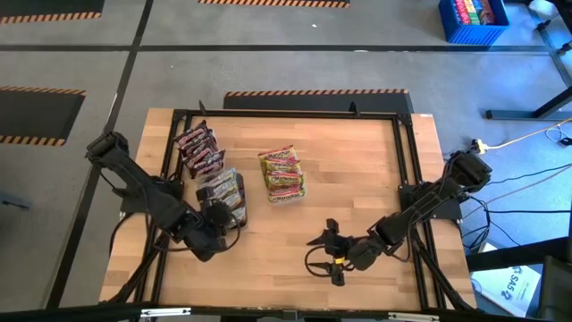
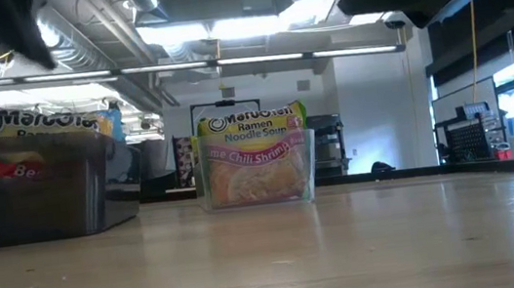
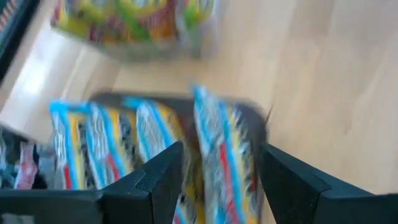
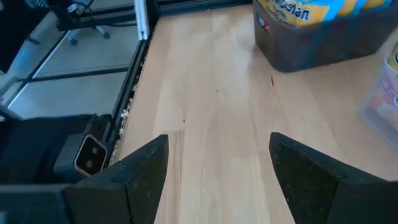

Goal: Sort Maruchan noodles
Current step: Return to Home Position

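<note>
Three trays of Maruchan packets stand upright on the wooden table. In the high view, the maroon packets [image 1: 198, 148] are at the far left, the pale silvery ones [image 1: 223, 191] sit nearer, and the yellow ones [image 1: 281, 174] are mid-table [image 2: 255, 169]. My left gripper [image 1: 217, 228] is open over the near end of the silvery tray. Its fingers stand on either side of the end packet [image 3: 225, 146]. My right gripper [image 1: 327, 247] is open above bare wood near the table's near edge [image 4: 217, 180]. My left gripper comes from above at the end packet [image 3: 214, 134] of the dark tray, one finger [image 3: 163, 177] on each side of it. The picture is blurred, and I cannot tell whether the fingers touch the packet, which stands in the tray beside the others.
A black metal frame [image 1: 402, 152] runs around the tabletop. Bare wood [image 1: 357, 170] lies to the right of the yellow tray and along the near edge. A blue crate [image 1: 472, 20] sits on the floor beyond the far right corner, and cables [image 1: 527, 143] lie to the right.
</note>
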Controlling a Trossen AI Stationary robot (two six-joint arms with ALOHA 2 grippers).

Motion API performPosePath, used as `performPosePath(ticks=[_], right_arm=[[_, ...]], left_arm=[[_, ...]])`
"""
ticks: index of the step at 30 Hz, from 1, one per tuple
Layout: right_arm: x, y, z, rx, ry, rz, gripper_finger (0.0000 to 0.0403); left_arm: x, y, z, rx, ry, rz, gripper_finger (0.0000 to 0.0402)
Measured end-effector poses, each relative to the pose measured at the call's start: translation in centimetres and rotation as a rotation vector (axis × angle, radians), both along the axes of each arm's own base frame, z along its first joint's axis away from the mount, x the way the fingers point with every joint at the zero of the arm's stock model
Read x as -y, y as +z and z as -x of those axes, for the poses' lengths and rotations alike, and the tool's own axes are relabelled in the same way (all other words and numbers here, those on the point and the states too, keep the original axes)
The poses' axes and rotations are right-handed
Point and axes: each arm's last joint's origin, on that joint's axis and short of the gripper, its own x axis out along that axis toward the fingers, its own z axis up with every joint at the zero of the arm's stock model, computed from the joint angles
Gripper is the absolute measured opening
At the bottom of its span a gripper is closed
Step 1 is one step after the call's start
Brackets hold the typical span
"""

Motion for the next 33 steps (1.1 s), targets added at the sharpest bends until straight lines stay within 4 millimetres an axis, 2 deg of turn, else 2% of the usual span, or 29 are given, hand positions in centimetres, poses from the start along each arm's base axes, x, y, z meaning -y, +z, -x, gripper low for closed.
performPosePath(ticks=[6, 11, 16, 21, 28, 33], right_arm=[[1.2, 1.9, 0.9, -0.001, 0.045, 0.086, 0.0264], [5.5, 2.1, 1.1, -0.017, 0.000, 0.100, 0.0245], [10.3, 2.2, 1.4, -0.001, 0.013, 0.058, 0.0194], [13.8, 3.1, 2.1, 0.075, 0.092, 0.047, 0.0139], [17.4, 4.5, 4.1, 0.194, 0.224, 0.114, 0.0073], [19.7, 4.6, 6.5, 0.242, 0.208, 0.103, 0.0033]], left_arm=[[-0.3, 1.1, -0.8, 0.112, -0.085, -0.028, 0.0197], [-3.2, 0.7, -1.2, 0.229, -0.167, 0.020, 0.0198], [-6.6, 0.2, 0.5, 0.437, -0.238, 0.080, 0.0197], [-9.0, -0.6, 3.1, 0.656, -0.285, 0.061, 0.0196], [-10.9, -1.9, 5.6, 0.868, -0.295, -0.028, 0.0196], [-11.6, -3.0, 6.5, 0.920, -0.266, -0.043, 0.0196]])
